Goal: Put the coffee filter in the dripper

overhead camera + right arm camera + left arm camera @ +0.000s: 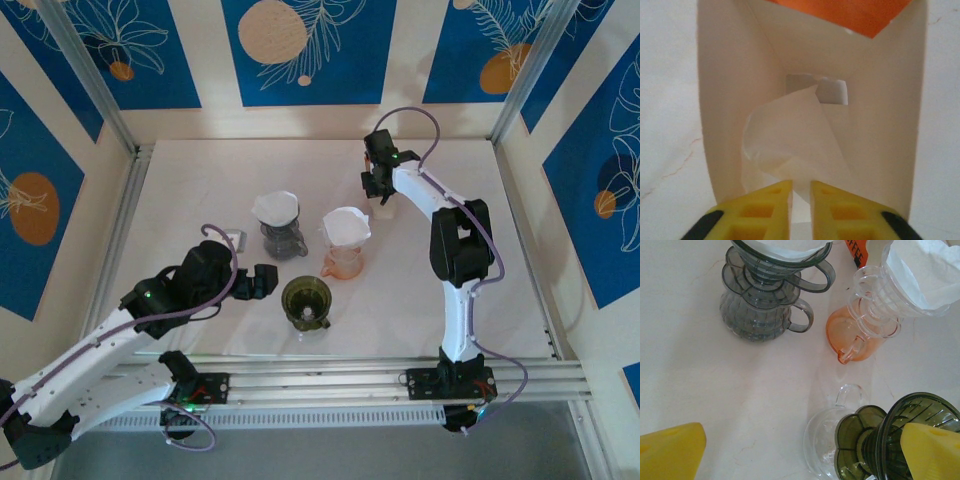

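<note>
Ahead of the right gripper (800,199): a tall white cardboard box with an orange flap (725,100), its open mouth facing the wrist; the fingertips sit at that mouth.
Grip of the right gripper: yellow fingers (760,212) drawn almost together, with only a narrow slit between them, not yet pinching the near edge of the filter.
White paper coffee filter (790,145): a loosely curled cone inside the box, just beyond the fingertips, with its lower edge running down into the slit.
State of the left gripper (802,455): jaws spread wide, holding nothing, poised over the white table (700,390).
Dark green ribbed plastic dripper (920,412): upright and unlined on a clear glass server (822,440), just beside the finger at the right of the left wrist view. Whether they touch cannot be told.
Smoke-grey plastic dripper and server set (757,305): well beyond the left gripper, towards the left of its wrist view, with white paper showing in the top.
Orange glass server (860,340): beyond the left gripper, towards the right of its wrist view, carrying a clear plastic dripper (875,305) lined with a white paper cone (925,275).
</note>
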Robot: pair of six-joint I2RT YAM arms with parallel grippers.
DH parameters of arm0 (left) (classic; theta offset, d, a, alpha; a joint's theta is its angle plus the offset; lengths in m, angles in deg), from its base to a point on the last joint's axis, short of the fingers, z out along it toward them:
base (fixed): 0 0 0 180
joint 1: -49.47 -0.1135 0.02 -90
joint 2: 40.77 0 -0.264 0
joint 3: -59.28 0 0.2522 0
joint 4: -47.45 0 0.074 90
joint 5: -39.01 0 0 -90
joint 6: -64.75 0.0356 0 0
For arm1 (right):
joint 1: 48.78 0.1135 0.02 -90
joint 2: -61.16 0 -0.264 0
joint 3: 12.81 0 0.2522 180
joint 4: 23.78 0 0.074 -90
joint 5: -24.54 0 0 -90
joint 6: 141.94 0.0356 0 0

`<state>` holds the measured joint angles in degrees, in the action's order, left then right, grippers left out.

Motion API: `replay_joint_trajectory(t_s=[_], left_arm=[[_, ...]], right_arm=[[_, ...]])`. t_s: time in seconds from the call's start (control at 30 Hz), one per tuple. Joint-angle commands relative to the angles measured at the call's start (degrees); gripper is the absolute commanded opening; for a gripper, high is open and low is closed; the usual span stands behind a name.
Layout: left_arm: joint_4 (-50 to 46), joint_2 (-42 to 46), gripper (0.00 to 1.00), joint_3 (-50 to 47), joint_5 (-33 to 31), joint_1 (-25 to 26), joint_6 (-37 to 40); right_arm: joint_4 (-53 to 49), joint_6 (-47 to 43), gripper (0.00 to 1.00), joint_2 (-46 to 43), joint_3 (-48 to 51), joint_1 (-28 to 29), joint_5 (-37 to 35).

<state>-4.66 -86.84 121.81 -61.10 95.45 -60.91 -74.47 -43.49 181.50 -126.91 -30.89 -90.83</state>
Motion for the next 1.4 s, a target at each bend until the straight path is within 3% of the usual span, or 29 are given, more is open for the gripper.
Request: replay_joint_trajectory(t_s=[0.0, 0.23, 0.67, 0.7, 0.83, 0.9, 1.1, 1.37], left_arm=[[0.51, 0.43, 1.0, -0.37, 0.7, -0.45, -0.55], [0.73, 0.5, 1.0, -0.77, 0.79, -0.49, -0.7], [0.75, 0.93, 1.0, -1.05, 0.92, -0.84, -0.55], [0.6, 1.05, 1.0, -1.05, 0.88, -0.88, -0.47], [0.38, 1.5, 1.0, -1.31, 0.7, -1.06, -0.37], [0.39, 1.66, 1.0, -1.4, 0.98, -1.15, -0.38], [-0.1, 1.9, 1.0, -0.97, 1.21, -1.23, -0.55], [0.37, 1.88, 1.0, -1.4, 1.37, -1.36, -0.82]], right_arm=[[0.34, -0.1, 0.13, 0.27, -0.62, 0.24, -1.06], [2.94, -0.18, 0.0, -3.62, 1.61, 0.38, -1.5], [4.64, 0.4, 0.0, -13.71, 8.22, 0.73, 0.17], [3.9, -0.24, 0.01, -13.37, 8.01, 0.57, 2.01], [0.21, -5.14, 0.28, -9.71, 5.59, 0.69, 3.68], [0.61, -7.8, 0.34, -8.57, 5.84, 1.51, 2.85], [2.75, -10.21, 0.29, -6.49, 5.67, 2.74, -4.18], [4.23, -11.21, 0.25, -6.19, 5.87, 2.68, -6.36]])
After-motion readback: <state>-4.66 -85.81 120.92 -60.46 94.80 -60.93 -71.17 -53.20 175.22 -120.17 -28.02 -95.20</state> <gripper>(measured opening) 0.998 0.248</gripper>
